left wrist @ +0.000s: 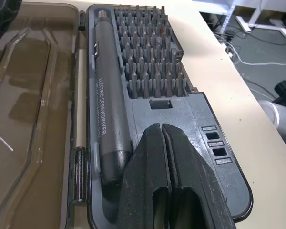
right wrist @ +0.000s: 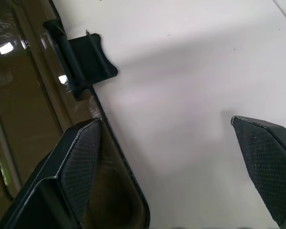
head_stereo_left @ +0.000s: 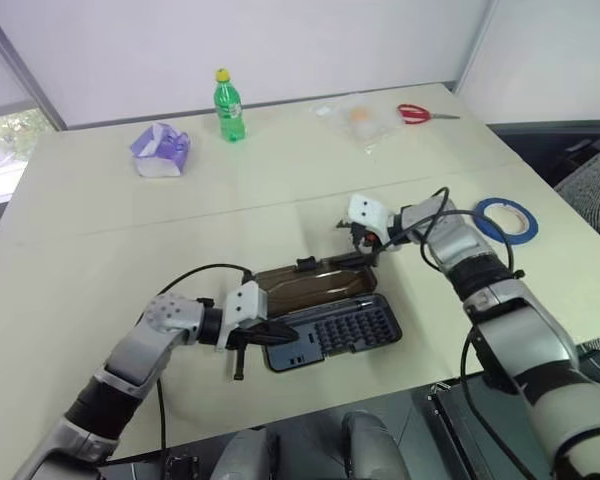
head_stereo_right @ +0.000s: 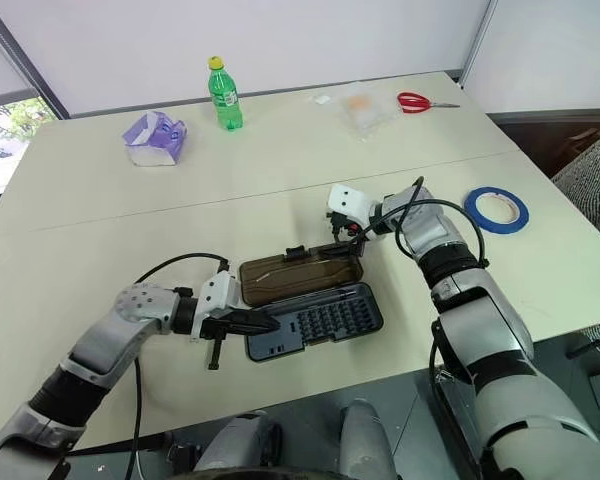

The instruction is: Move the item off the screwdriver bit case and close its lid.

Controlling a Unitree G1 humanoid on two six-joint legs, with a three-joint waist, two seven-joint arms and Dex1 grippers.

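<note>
One gripper [right wrist: 169, 162], the right, gapes wide over the lid's [head_stereo_right: 300, 272] far edge

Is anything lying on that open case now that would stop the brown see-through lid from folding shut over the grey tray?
The flat blue tape ring lies on the table, away from the case. But the shut left gripper rests on the dark grey plastic tray, where the smoky-brown translucent lid must fold over. The open right gripper is at the lid's far edge.
</note>
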